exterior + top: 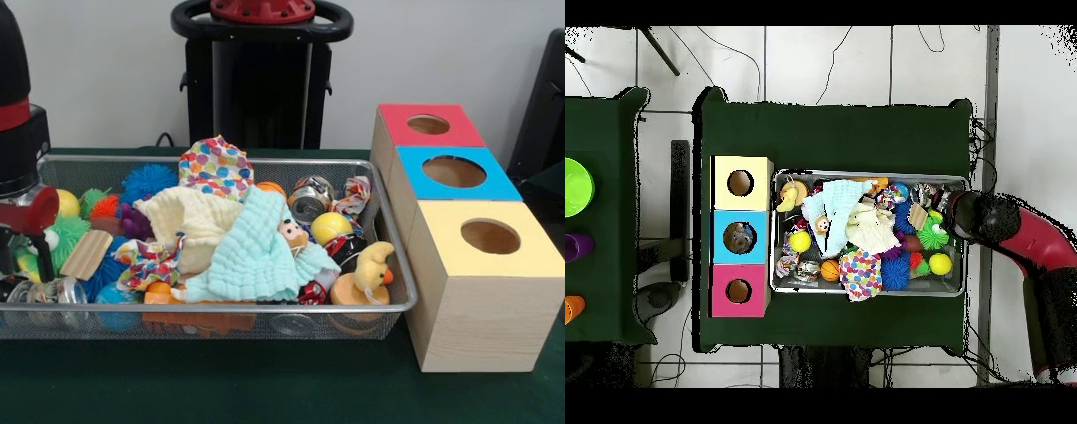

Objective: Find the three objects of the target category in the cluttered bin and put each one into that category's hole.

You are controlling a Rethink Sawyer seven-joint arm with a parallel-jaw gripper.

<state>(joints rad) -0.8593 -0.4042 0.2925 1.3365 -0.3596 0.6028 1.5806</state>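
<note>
Hand (19,231) hanging at the bin's (393,265) 9 o'clock end, grip state unreadable | bin sitting on worktop (265,389), clutter piling inside | holed boxes (477,265) standing at 3 o'clock

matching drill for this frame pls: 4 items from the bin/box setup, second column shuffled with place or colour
Things:
1. mint cloth
2. duck toy
3. polka-dot cloth
4. yellow-topped box

Descriptions:
A. front right corner of the bin, front view
B. nearest of the three boxes, front view
C. draped over the bin's middle
D. at the bin's far wall, multicoloured spots

Pairs: 1-C, 2-A, 3-D, 4-B
</note>
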